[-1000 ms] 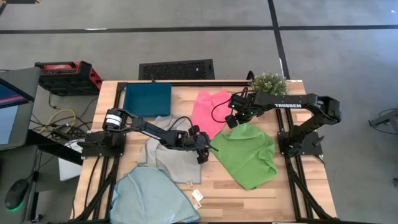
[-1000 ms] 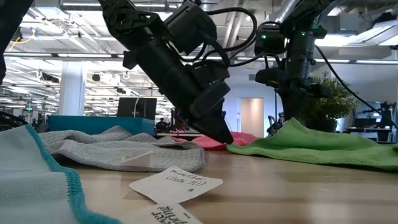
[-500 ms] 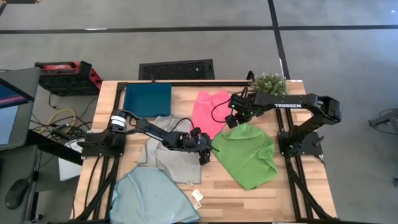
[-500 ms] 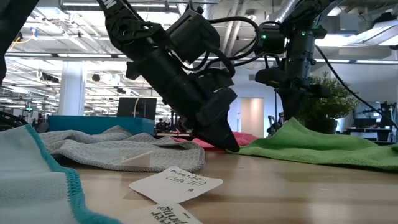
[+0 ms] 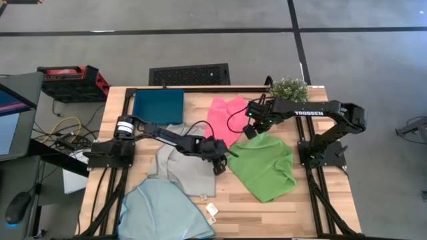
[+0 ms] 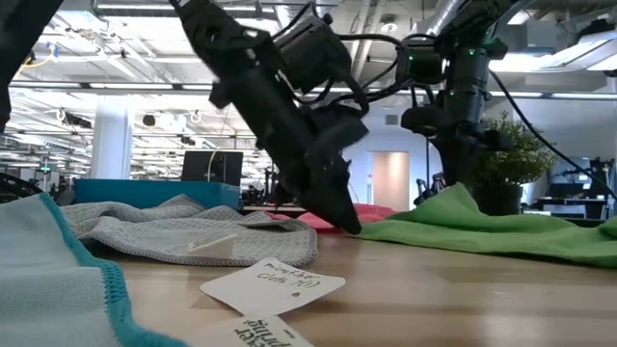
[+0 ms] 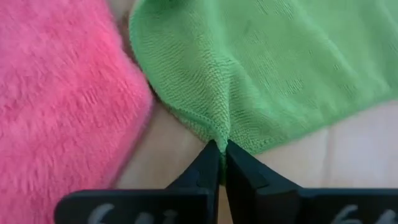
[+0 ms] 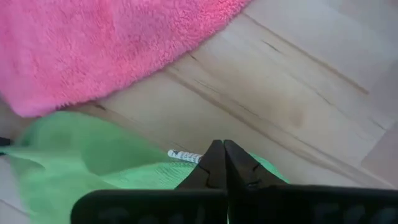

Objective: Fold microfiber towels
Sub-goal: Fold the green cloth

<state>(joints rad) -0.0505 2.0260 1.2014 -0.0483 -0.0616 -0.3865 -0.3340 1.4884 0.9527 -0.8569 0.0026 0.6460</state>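
The green towel [image 5: 263,165] is spread, rumpled, on the right half of the wooden table [image 5: 320,207], with the pink towel [image 5: 223,119] just beside its far-left corner, the pale grey towel [image 5: 181,163] to its left and the light blue towel [image 5: 163,212] at the near-left edge, partly overhanging it. Both grippers are clamped on the green cloth: the left gripper [image 7: 219,152] is closed on the hemmed left corner, where the fabric is seen gathered into a crease between its fingers, and the right gripper [image 8: 222,149] is closed on the far edge, close to the white care label [image 8: 184,155]. The cloth is judged light, limp and slightly grippy, so it is expected to drape and sag between the two held points rather than hold a line, and a hem or corner is the surest hold. The pink towel lies close against the pinched corner and could be dragged along if the corner is swept low. Bare tabletop is left in front of the green towel and along the near-right edge, which gives room for a fold drawn that way. The teal tray [image 5: 158,105], the potted plant [image 5: 288,89] and two paper tags [image 5: 212,211] are set well apart from the work.
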